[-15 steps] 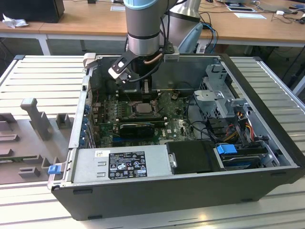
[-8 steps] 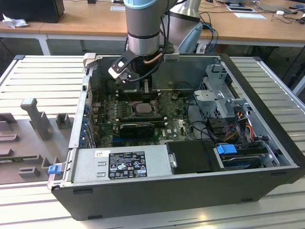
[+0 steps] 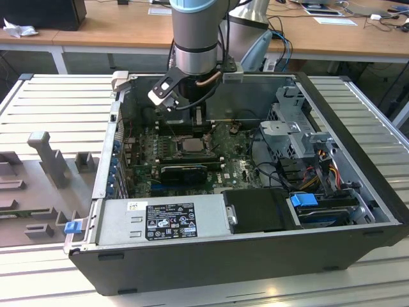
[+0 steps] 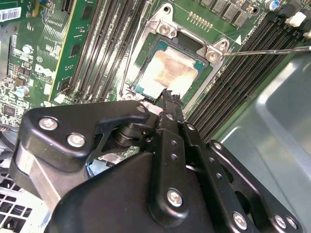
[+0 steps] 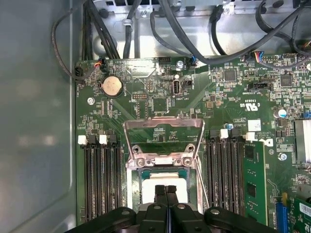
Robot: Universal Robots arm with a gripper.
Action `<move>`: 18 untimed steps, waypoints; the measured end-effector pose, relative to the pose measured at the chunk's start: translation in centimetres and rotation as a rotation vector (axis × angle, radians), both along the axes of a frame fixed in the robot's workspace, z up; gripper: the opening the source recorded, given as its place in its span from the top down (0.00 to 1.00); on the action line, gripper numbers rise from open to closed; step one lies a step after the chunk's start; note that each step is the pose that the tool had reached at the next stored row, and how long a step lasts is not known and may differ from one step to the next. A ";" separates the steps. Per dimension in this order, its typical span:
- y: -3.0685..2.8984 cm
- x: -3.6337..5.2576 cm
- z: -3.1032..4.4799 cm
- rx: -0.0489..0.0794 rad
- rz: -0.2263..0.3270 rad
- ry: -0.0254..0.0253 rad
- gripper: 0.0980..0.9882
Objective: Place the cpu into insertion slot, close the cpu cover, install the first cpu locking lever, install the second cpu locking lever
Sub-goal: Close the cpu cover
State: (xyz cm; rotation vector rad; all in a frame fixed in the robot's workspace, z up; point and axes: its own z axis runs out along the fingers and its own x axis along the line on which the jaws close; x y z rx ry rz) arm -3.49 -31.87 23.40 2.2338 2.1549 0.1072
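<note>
Gripper (image 5: pixel 166 188) fingers are pressed together with nothing held, tips right over the near edge of the cpu (image 4: pixel 167 73), which sits flat in the insertion slot (image 5: pixel 131 187). The cpu cover (image 5: pixel 163 130) lies flipped open beyond the chip, its hinge on the side away from the fingers.

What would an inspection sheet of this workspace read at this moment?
Surface: slatted metal table bearing an open computer case.
Job's things: cpu lying in the insertion slot; cpu cover raised open; thin lever rod sticking out past the slot.
Clutter: grey fixture blocks on the table beside the case.
Gripper: gripper shut, tips over the cpu; contact cannot be told.
Cables: black bundles at the board's edge; coloured wires by the drive bay.
Surroundings: wooden desks behind.
</note>
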 end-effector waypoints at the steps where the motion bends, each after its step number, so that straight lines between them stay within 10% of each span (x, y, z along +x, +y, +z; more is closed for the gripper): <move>1: 0.00 0.00 0.00 0.000 0.000 0.0000 0.99; 18: 0.00 0.00 1.43 0.000 0.000 0.0000 0.99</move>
